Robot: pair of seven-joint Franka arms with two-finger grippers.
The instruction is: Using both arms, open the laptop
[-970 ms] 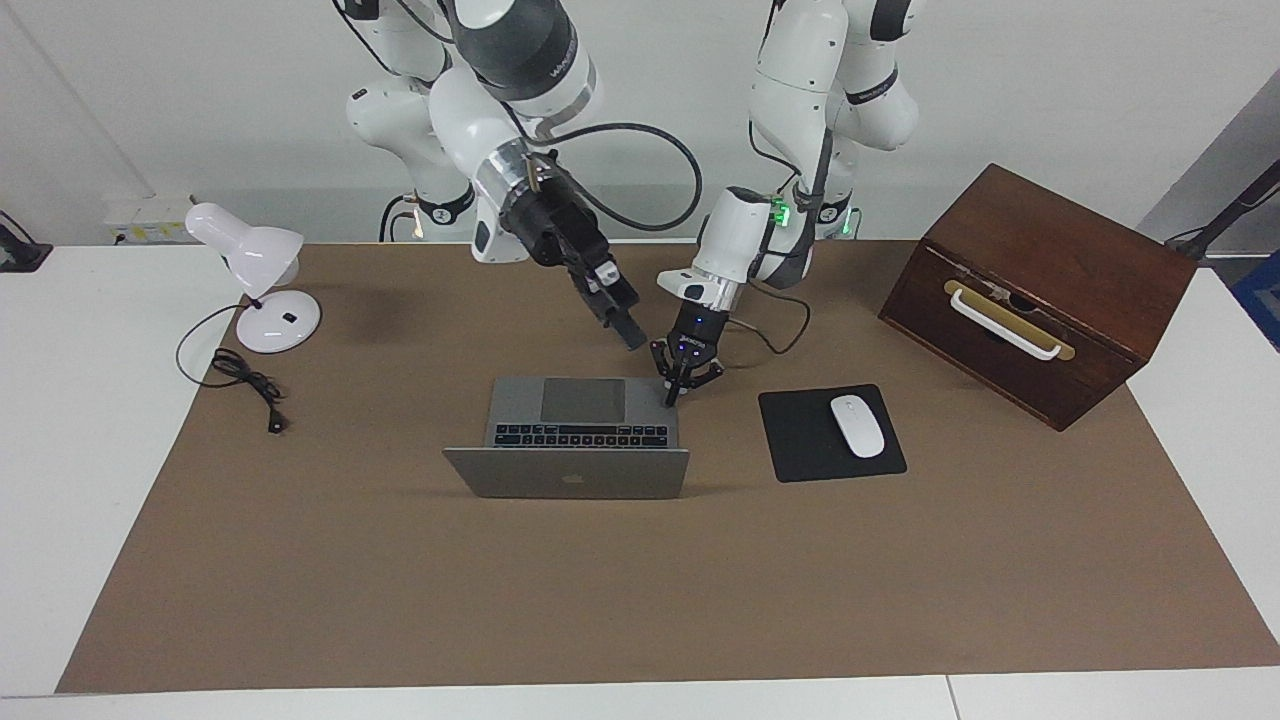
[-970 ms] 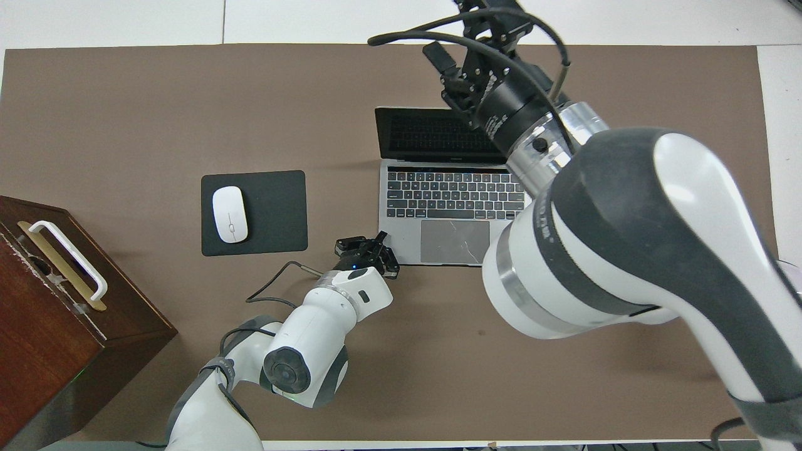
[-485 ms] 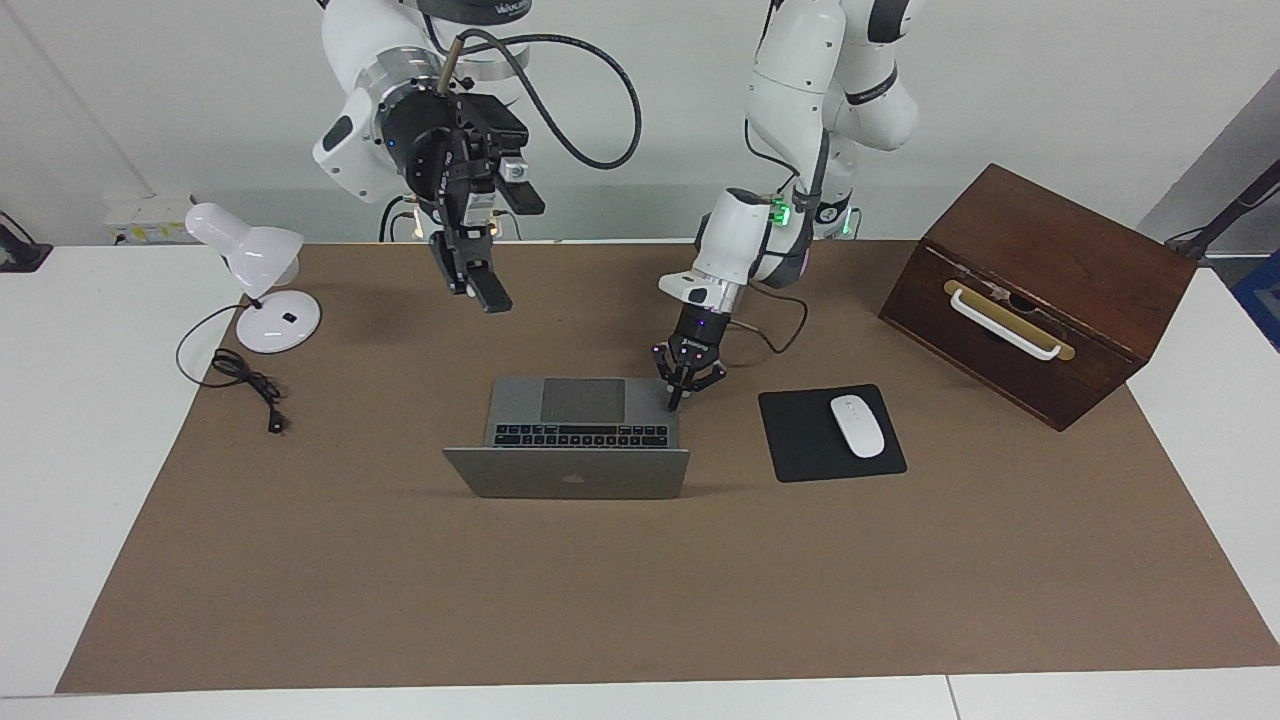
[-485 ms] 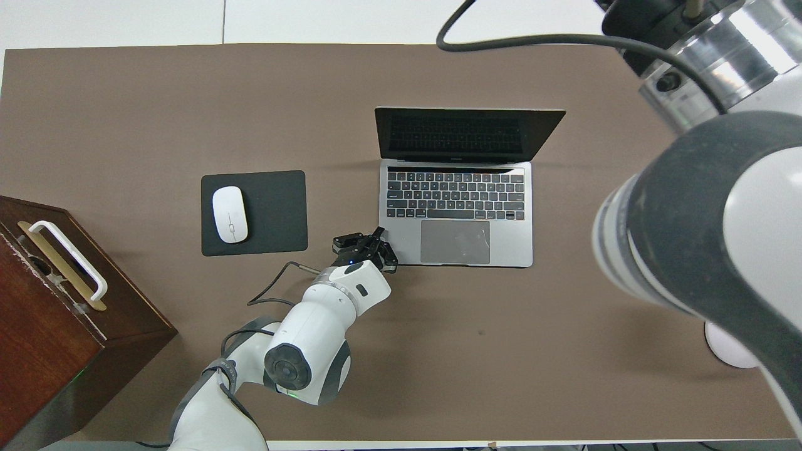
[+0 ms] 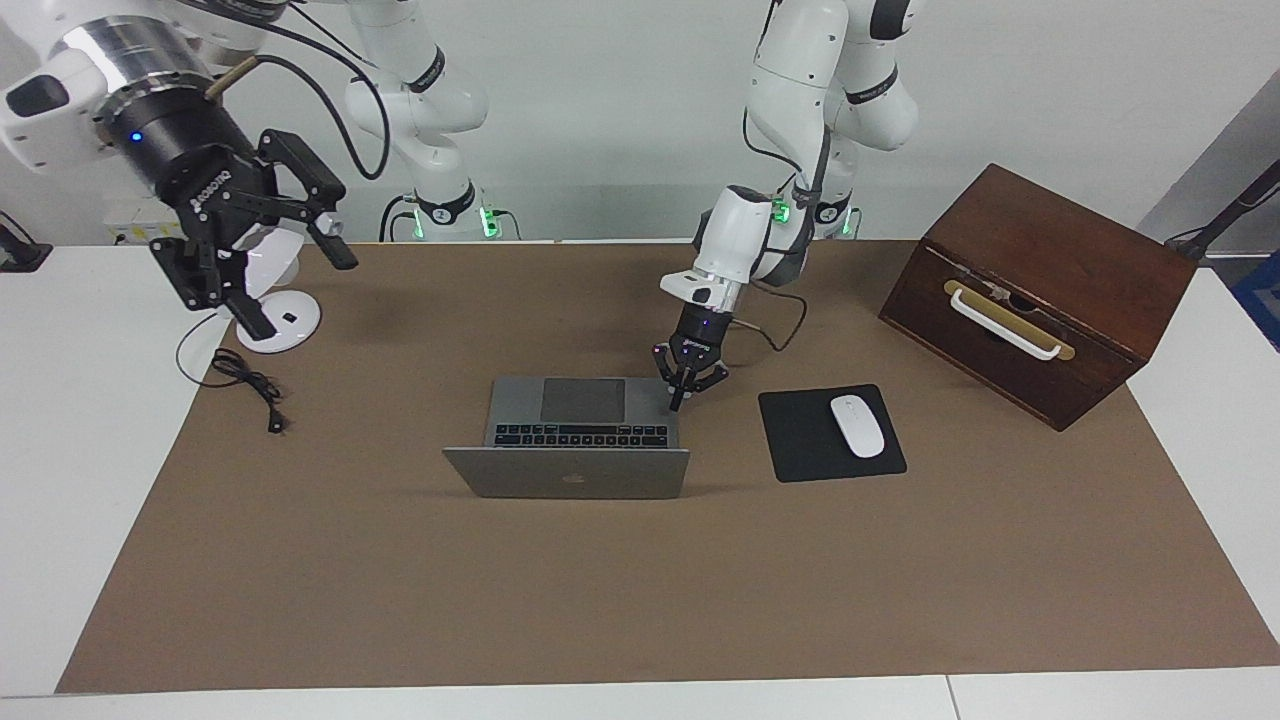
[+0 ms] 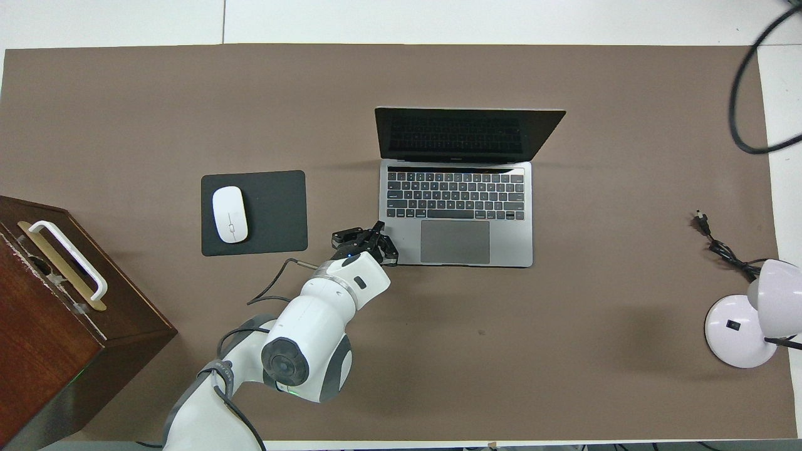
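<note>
The silver-grey laptop [image 5: 570, 474] stands open in the middle of the brown mat, its lid upright and the apple logo on the lid's back. Its black keys and grey trackpad [image 6: 455, 242] show from overhead. My left gripper [image 5: 678, 402] is shut and points down, its tip on the corner of the laptop's base nearest the robots, toward the left arm's end; it also shows in the overhead view [image 6: 378, 229]. My right gripper [image 5: 295, 290] is open and empty, raised high over the white lamp, away from the laptop.
A white desk lamp [image 5: 288, 322] with a black cable [image 5: 245, 380] stands at the right arm's end. A white mouse [image 5: 857, 425] lies on a black mouse pad [image 5: 800, 445] beside the laptop. A brown wooden box [image 5: 1050, 270] with a white handle stands at the left arm's end.
My right gripper has swung up and away from over the laptop toward the lamp, and has left the overhead view. The left gripper and the laptop have stayed put.
</note>
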